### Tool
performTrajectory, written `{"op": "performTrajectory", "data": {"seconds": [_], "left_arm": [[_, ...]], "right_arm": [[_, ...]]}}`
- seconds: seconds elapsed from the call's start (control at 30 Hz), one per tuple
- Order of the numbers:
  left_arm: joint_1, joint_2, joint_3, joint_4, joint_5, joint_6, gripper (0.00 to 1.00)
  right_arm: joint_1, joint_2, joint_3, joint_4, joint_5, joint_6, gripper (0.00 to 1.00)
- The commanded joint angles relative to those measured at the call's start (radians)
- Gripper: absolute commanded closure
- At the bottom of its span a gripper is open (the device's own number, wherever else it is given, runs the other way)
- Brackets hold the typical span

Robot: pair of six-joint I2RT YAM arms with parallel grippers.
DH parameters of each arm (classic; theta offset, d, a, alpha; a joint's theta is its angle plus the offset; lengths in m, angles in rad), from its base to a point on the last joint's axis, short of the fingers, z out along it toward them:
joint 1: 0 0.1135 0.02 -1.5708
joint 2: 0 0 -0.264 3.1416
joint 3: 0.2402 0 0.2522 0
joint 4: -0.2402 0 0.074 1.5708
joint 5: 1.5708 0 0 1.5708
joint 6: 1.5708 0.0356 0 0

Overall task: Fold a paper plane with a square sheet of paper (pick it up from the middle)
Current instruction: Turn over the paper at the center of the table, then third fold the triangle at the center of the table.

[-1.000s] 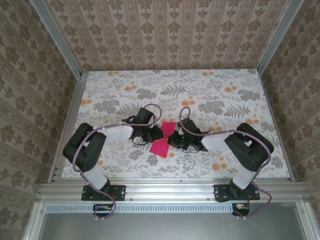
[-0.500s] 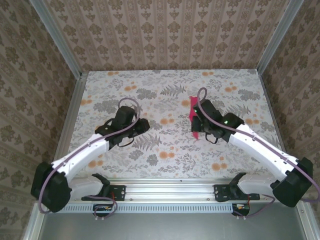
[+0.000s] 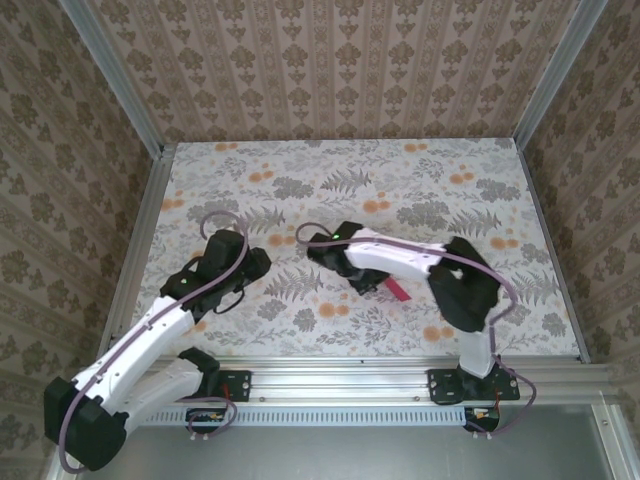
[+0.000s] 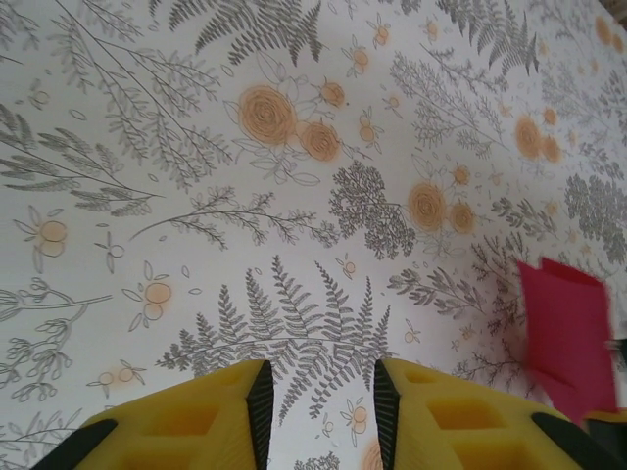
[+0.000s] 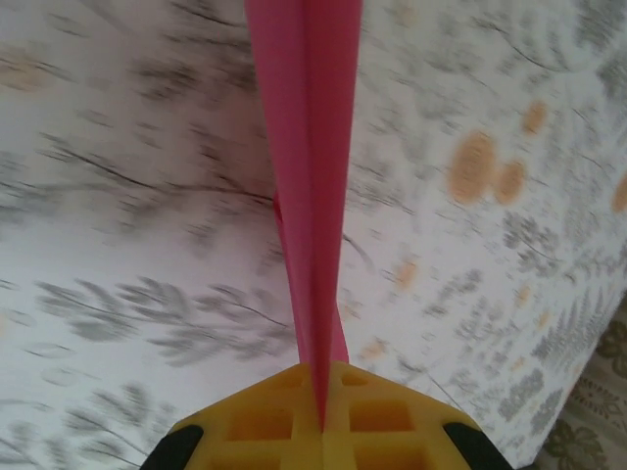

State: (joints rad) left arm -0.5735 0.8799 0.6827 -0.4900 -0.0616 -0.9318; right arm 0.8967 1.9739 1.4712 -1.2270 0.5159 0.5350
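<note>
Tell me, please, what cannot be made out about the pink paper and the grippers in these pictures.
- Top view: the right arm hides most of the folded pink paper; its shape is unclear.
- Right wrist view: the paper's far end, past the right gripper clamping it, runs off the top edge; the tablecloth is blurred.
- Left wrist view: the right edge cuts off the right gripper.

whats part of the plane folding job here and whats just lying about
Job:
- folded pink paper, clamped in the right pincer
- left pincer, open, holding nothing

Not the job:
- floral tablecloth
- wallpapered walls
- nothing loose lying on the cloth
</note>
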Motion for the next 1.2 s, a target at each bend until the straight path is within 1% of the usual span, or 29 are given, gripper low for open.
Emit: {"op": "performTrajectory", "data": {"seconds": [0.0,0.1,0.17,0.2,0.23,0.27,0.33,0.4,0.43,0.5,0.53,0.6,0.7,0.8,0.9,0.97,1.0,1.07,1.17], "left_arm": [[0.011,-0.049,-0.009,-0.062,-0.046,-0.022,0.63],[0.014,-0.081,-0.012,-0.085,-0.055,-0.024,0.62],[0.015,-0.101,-0.015,-0.099,-0.060,-0.022,0.62],[0.015,-0.110,-0.016,-0.102,-0.060,-0.020,0.61],[0.015,-0.117,-0.019,-0.099,-0.054,-0.014,0.60],[0.017,-0.120,-0.024,-0.092,-0.044,-0.008,0.58],[0.017,-0.111,-0.031,-0.068,-0.012,0.006,0.57],[0.015,-0.084,-0.035,-0.025,0.039,0.022,0.56],[0.014,-0.064,-0.037,0.001,0.071,0.030,0.55],[0.007,0.002,-0.032,0.050,0.138,0.042,0.55],[-0.003,0.041,-0.027,0.081,0.178,0.048,0.55],[-0.044,0.129,-0.005,0.122,0.222,0.060,0.56],[-0.135,0.281,0.057,0.151,0.252,0.075,0.57],[-0.192,0.434,0.104,0.173,0.273,0.039,0.58],[-0.214,0.552,0.111,0.248,0.312,-0.008,0.58],[-0.221,0.594,0.108,0.311,0.323,-0.035,0.57],[-0.220,0.613,0.114,0.327,0.324,-0.042,0.55],[-0.220,0.647,0.134,0.332,0.321,-0.039,0.53],[-0.218,0.700,0.165,0.348,0.334,-0.034,0.52]], "right_arm": [[0.044,0.100,0.102,-0.008,-0.090,0.037,0.92],[0.053,0.138,0.145,0.073,-0.232,0.057,0.85],[0.052,0.115,0.129,0.156,-0.342,0.059,0.81],[0.050,0.085,0.108,0.203,-0.393,0.060,0.78],[0.048,0.045,0.080,0.247,-0.428,0.068,0.69],[0.042,0.009,0.051,0.282,-0.452,0.073,0.63],[0.016,-0.100,-0.042,0.381,-0.524,0.080,0.58],[-0.027,-0.216,-0.160,0.482,-0.585,0.104,0.50],[-0.059,-0.280,-0.229,0.536,-0.618,0.113,0.49],[-0.120,-0.388,-0.350,0.617,-0.638,0.129,0.49],[-0.158,-0.436,-0.415,0.652,-0.644,0.137,0.48],[-0.239,-0.507,-0.515,0.708,-0.678,0.142,0.49],[-0.355,-0.570,-0.642,0.835,-0.797,0.137,0.53],[-0.436,-0.570,-0.718,0.932,-0.905,0.139,0.55],[-0.456,-0.533,-0.732,0.972,-0.959,0.130,0.56],[-0.458,-0.504,-0.734,0.997,-0.982,0.130,0.57],[-0.458,-0.486,-0.736,1.009,-0.986,0.131,0.57],[-0.458,-0.460,-0.740,1.027,-0.992,0.130,0.57],[-0.458,-0.413,-0.745,1.048,-1.005,0.128,0.58]]}}
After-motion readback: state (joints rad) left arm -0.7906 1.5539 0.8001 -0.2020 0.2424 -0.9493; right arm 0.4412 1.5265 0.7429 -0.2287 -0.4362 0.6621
